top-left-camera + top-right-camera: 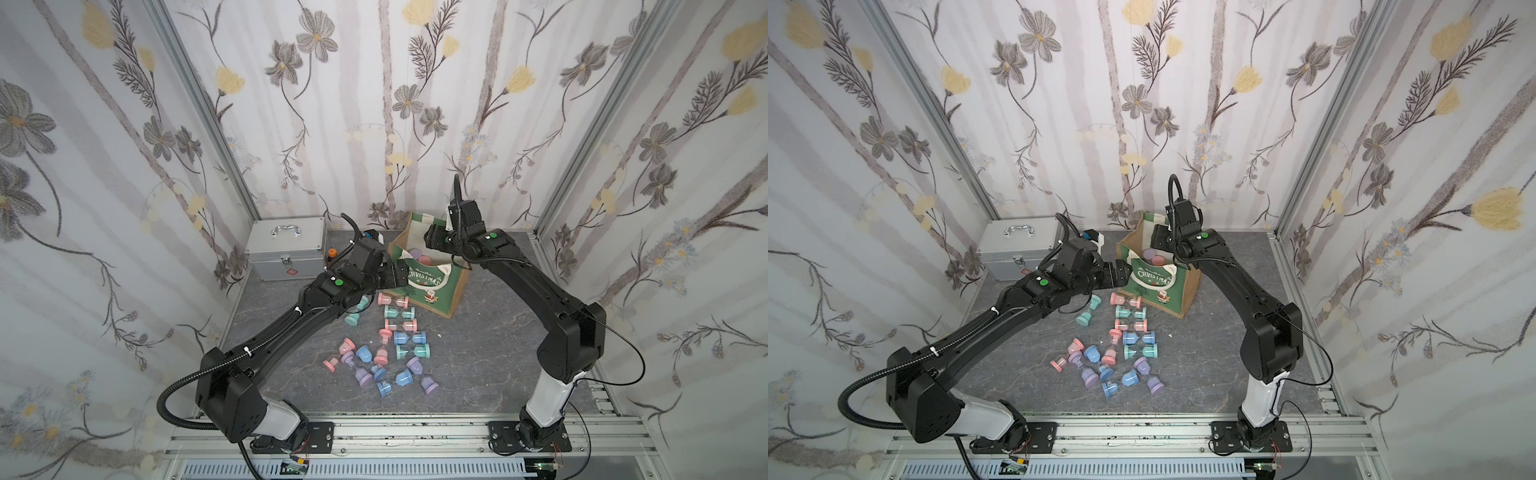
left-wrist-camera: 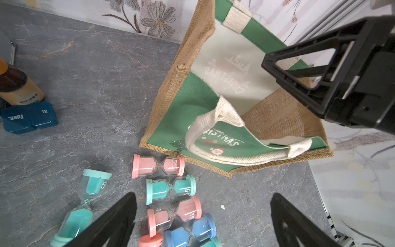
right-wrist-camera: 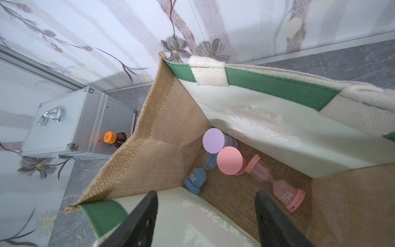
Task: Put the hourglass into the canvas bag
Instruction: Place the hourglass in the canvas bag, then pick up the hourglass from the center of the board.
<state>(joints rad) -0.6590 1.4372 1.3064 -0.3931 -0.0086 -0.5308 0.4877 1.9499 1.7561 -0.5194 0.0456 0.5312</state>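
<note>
Right gripper (image 3: 206, 192) hangs over canvas bag (image 3: 162, 132) mouth, fingers (image 3: 141, 220) parted, empty: anything let go here lands inside. Left gripper (image 2: 203, 195) spread wide, empty, above hourglasses (image 2: 171, 189) beside bag, probably for the next pick.

Both top views look down from high at the front, far from the grey marbled table (image 1: 478, 353). The left wrist camera looks from near at the boxy green canvas bag with tan jute sides (image 2: 181, 111); the right wrist camera looks down into its mouth. All four share this bag.
</note>
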